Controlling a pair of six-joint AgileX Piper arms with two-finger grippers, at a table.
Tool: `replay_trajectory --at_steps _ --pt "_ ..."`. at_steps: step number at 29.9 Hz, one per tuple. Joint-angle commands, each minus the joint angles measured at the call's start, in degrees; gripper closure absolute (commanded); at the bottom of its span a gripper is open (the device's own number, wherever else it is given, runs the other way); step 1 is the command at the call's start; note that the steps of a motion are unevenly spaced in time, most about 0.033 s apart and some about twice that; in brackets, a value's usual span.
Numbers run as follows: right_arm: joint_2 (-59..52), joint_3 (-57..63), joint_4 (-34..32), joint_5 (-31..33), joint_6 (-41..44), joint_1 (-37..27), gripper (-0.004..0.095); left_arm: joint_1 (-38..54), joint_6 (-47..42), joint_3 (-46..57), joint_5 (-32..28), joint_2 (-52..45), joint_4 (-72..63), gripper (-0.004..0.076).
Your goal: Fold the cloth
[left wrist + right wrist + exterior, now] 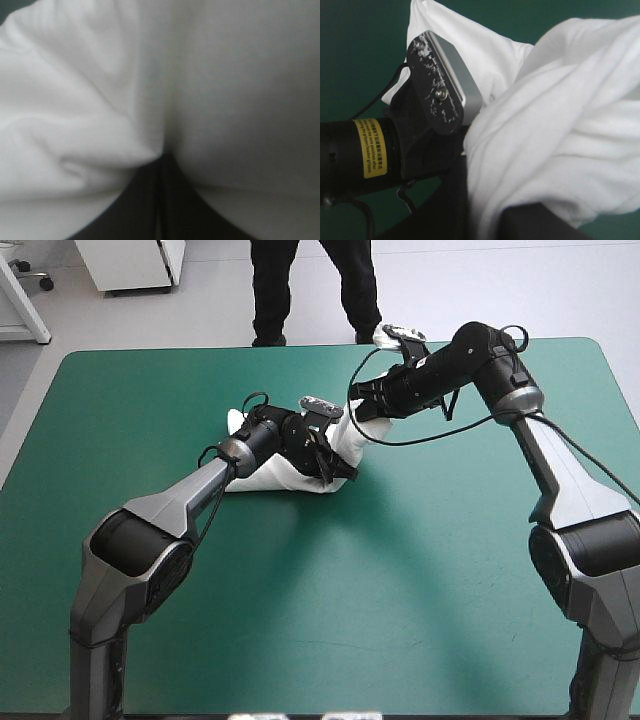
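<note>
shirt sits crumpled in a white heap on the counter, around the ctr and a bit toward the far edge, well clear of all sides. left pincer is down on the heap's right part, w/ the left arm lying across the shirt so most of the middle is hidden. white shows along the near side of the wrist and a corner pokes out on the far side. in left wrist view the black fingers meet in one pointed arch, all but closed, w/ cloth creased right at the tip and white fabric filling everything ahead, so it's nipping the shirt. right pincer is at the heap's far-right end, near the left one and held above the cover; a band of shirt runs up from the heap to it. in right wrist view its two fingers are nearly together w/ a fold of shirt btwn them, and a thick bunch of cloth hangs over and ahead of them, so it's gripping the shirt too. same view shows the left arm close by w/ a yellow label on it, and a flat corner of shirt on the teal-green cover beyond. can't tell if the two pincers touch.
</note>
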Motion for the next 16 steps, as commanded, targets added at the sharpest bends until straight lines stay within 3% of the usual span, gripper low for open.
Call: replay_trajectory --at_steps 1,7,16 --pt "-3.9 -2.1 0.1 -1.6 1.2 0.0 0.0925 0.4 -1.0 -0.8 4.4 -4.1 1.4 0.0733" --pt "-3.9 -2.1 -1.7 -0.8 1.2 0.1 0.0925 2.4 -6.2 -0.8 8.2 -15.1 10.1 0.0733" --pt "-3.9 -2.1 -1.8 -1.4 0.5 2.8 0.0924 7.5 -4.5 5.0 14.8 -36.3 11.1 0.0733"
